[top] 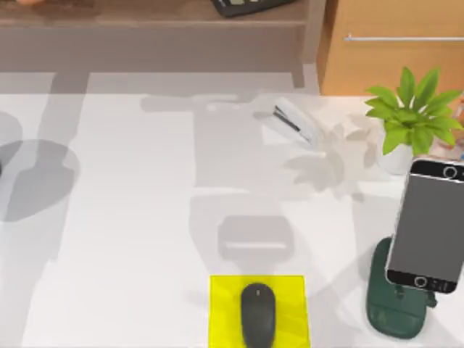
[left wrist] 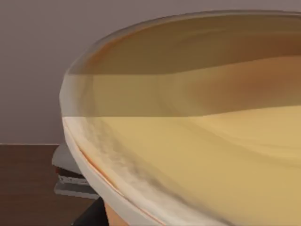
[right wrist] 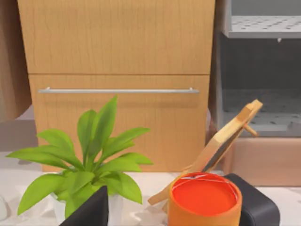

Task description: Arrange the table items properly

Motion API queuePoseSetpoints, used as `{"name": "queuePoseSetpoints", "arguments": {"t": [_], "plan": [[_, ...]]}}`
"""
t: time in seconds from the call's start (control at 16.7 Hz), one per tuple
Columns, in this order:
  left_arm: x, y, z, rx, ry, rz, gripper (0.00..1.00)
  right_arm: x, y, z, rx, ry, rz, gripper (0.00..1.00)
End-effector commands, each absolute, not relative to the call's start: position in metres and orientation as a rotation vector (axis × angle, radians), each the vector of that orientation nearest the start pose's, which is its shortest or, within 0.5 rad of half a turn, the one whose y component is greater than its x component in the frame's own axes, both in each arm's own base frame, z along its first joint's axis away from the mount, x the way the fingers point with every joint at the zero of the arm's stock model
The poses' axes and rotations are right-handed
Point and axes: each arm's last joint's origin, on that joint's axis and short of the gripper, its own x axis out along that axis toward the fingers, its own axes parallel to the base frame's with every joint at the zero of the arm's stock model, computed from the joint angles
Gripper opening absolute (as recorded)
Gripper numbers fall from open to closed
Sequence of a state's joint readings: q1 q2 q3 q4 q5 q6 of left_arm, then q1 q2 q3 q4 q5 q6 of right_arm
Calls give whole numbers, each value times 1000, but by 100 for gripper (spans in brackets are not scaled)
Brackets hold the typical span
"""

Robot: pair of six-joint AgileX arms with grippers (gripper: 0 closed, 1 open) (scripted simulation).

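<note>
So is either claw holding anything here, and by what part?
For the left claw it cannot be told: the cup sits right up against its camera, but no grip is visible. The right claw is open and holds nothing.

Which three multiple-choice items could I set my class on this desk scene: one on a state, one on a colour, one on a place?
1. How does the potted plant stand?
A. Upright
B. Tipped on its side
C. Upside down

2. What colour is the stand under the smartphone?
A. Red
B. Dark green
C. White

3. Where does the computer mouse lie?
A. Against the potted plant
B. On the stand
C. On the yellow pad

Answers:
1. A, since the right wrist view shows its leaves rising from a pot set on its base.
2. B, as the top view shows its dark green base below the phone.
3. C, as the top view shows the mouse within the pad's edges, at the table's near edge.
</note>
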State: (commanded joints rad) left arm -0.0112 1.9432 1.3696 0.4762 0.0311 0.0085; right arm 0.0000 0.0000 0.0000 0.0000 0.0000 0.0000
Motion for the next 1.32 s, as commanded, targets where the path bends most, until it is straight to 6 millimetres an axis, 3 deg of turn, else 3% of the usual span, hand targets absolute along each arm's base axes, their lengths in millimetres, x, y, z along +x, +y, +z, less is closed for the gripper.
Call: {"name": "queuePoseSetpoints", "arguments": {"t": [0.54,1.32], "plan": [[460,1,252,-7,99,-19,0,106,-1,160,0,0,0,100],[460,1,252,-7,99,-19,98,106,-1,160,0,0,0,100]]}}
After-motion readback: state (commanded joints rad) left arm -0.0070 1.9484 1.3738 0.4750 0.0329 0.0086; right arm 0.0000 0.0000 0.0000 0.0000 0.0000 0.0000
